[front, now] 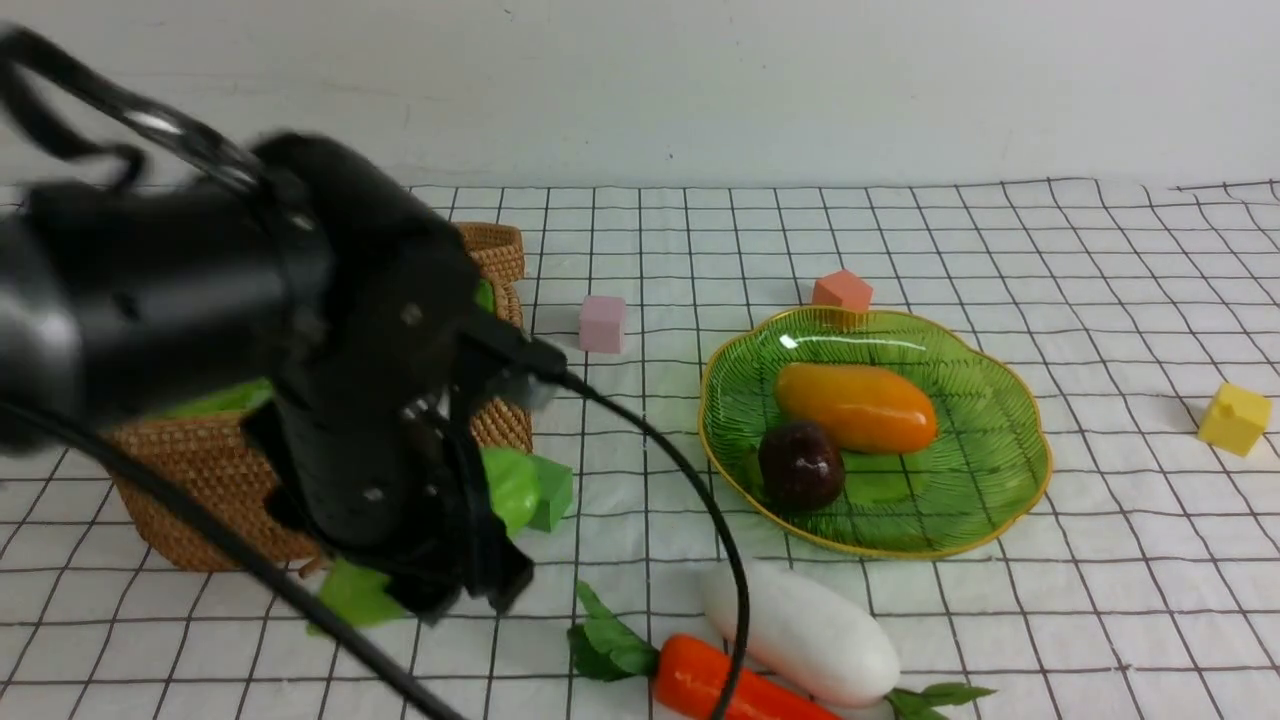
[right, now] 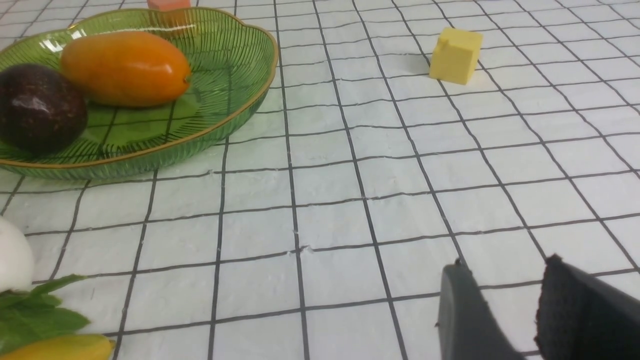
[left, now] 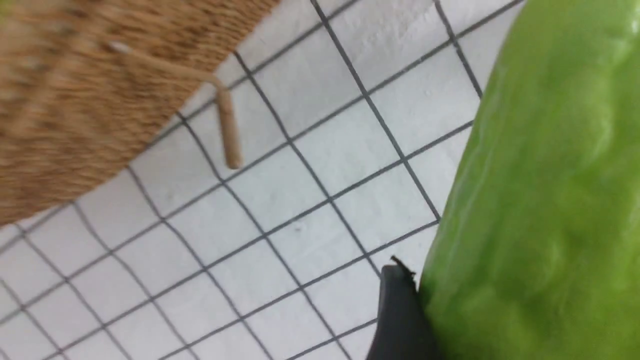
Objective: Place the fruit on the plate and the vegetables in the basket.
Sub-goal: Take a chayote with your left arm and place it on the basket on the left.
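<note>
While cucumber [front: 515, 488] hung near basket [front: 205, 500] | left claw [front: 465, 590]: closed on cucumber | right claw [right: 505, 265]: partly open, empty | firm mid-body grip needed while lifted

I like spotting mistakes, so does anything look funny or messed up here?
Nothing looks spilled or broken. One odd bit: a thin brown peg sticks out from the side of the basket over the white checked cloth. I can't tell what it's for.
</note>
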Motion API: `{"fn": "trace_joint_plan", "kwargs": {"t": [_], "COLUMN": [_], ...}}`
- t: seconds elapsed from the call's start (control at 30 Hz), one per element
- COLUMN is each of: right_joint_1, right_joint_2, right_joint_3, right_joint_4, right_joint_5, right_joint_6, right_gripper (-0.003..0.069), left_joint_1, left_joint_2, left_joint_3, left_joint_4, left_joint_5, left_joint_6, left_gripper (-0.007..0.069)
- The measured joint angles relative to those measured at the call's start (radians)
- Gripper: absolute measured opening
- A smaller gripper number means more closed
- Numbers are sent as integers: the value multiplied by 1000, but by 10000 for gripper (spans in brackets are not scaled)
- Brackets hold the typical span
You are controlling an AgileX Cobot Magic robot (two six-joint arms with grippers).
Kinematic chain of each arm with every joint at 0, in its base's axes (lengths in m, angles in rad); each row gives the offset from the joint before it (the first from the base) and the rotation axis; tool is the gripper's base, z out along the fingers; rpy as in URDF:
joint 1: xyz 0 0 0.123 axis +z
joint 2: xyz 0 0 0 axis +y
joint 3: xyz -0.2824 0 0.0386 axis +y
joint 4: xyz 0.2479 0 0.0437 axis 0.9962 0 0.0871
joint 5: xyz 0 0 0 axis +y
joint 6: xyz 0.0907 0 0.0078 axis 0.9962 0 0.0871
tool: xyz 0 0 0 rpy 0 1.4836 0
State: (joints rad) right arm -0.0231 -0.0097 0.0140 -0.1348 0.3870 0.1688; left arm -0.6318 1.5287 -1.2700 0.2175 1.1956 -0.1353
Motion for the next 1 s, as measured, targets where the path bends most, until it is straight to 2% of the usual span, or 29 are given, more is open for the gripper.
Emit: {"fn": "trace_joint_plan", "kwargs": {"t": [0.07,0.23,0.37,0.43,0.6,0.73,0.87,0.9,0.93,1.0], "right_joint_1": [0,0,0,0,0,0,0,0,0,0], "right_joint_2": [0,0,0,0,0,0,0,0,0,0], "right_joint_3": [0,0,0,0,0,0,0,0,0,0], "right_joint_4": [0,0,0,0,0,0,0,0,0,0], "right_joint_5": [0,0,0,0,0,0,0,0,0,0], "right_joint_6": [0,0,0,0,0,0,0,0,0,0], "right_gripper": [245,245,245,245,245,245,245,245,245,245], "left_joint_1": [30,209,343,376,386,386,386,386,386,386], "left_joint_2": [-50,-77,-4,37,133,165,169,169,166,152], "left_joint_3": [-44,-129,-130,-130,-130,-130,-130,-130,-130,-130], "left_joint_4": [2,49,58,62,94,120,131,131,125,110], "left_joint_5": [17,7,-173,-264,-384,-398,-394,-381,-367,-343], "left_joint_6": [61,292,477,511,529,477,430,415,406,402], "left_gripper": [434,434,434,434,434,434,526,599,641,663]}}
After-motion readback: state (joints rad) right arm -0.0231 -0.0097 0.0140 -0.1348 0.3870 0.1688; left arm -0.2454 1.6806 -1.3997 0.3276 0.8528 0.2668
